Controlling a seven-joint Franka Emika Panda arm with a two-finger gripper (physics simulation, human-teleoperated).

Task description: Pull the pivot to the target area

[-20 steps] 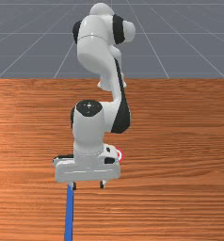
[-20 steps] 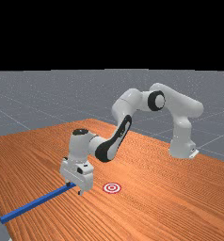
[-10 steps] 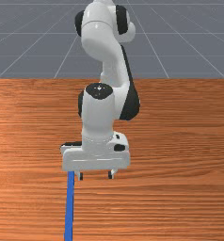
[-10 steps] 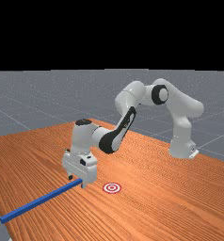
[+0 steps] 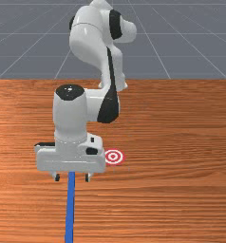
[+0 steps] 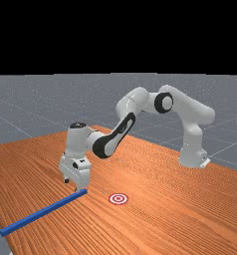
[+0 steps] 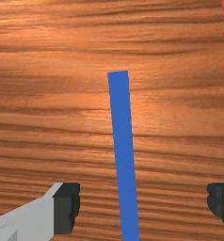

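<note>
Right now, the gripper has its two fingers spread wide. The long blue stick lies on the wood table. The wrist view shows it between them, one end near the red and white circle.

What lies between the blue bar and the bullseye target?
Only orange-brown wood tabletop lies between the blue bar and the red-and-white bullseye target, as the far view shows.
</note>
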